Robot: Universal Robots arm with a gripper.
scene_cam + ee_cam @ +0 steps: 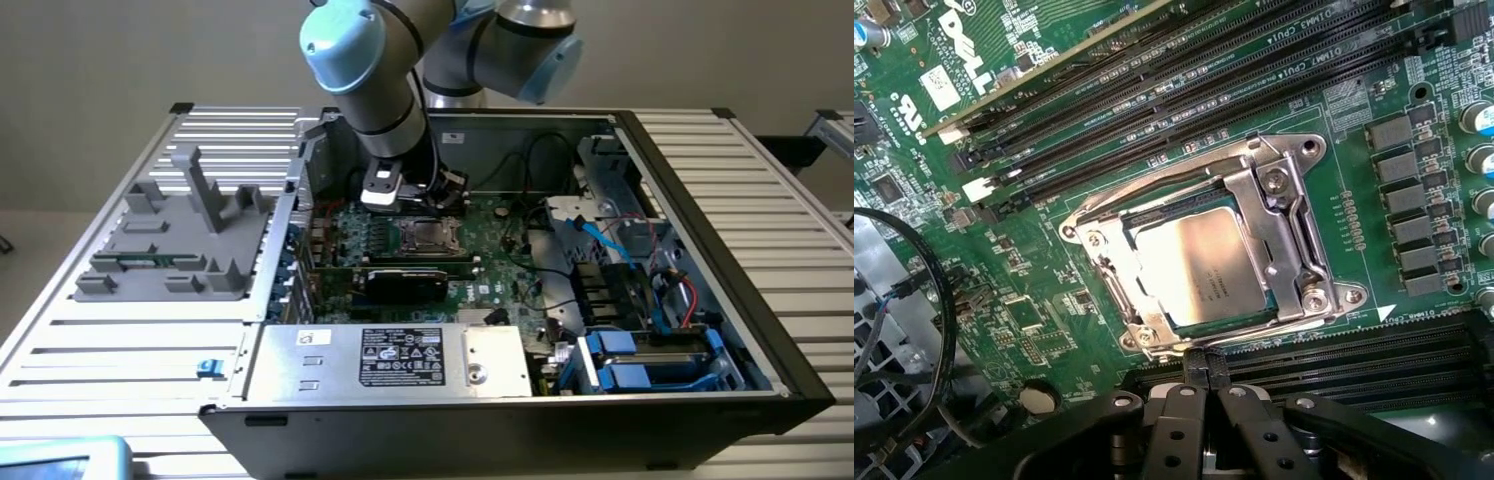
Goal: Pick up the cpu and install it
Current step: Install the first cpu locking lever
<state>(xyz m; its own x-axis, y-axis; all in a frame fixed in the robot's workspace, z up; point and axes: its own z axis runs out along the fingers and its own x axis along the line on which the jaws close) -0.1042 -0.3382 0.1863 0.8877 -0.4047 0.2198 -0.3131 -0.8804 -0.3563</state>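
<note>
The arm reaches down into the open computer case (747, 330), with the claw (1204, 365) poised just above the green motherboard (1034, 300). The two fingertips (1192, 375) are pressed together, with nothing held between them.

The cpu (1204, 270) lies directly ahead of the closed fingertips, just beyond them and not touching them. It sits flat inside the socket (1294, 255), its shiny metal top facing up, and the silver frame of the socket surrounds it on all sides. In the exterior view the cpu (424, 237) appears immediately below the claw (400, 205), at the middle of the board.

Rows of long black memory slots (1184, 90) run across the board on the far side of the socket from the claw. A further set of slots (1374, 350) lies beside the fingertips, between the claw and the socket.

A grey moulded fixture (180, 240) stands outside the case, well apart from the claw, on the slatted table (120, 340).
</note>
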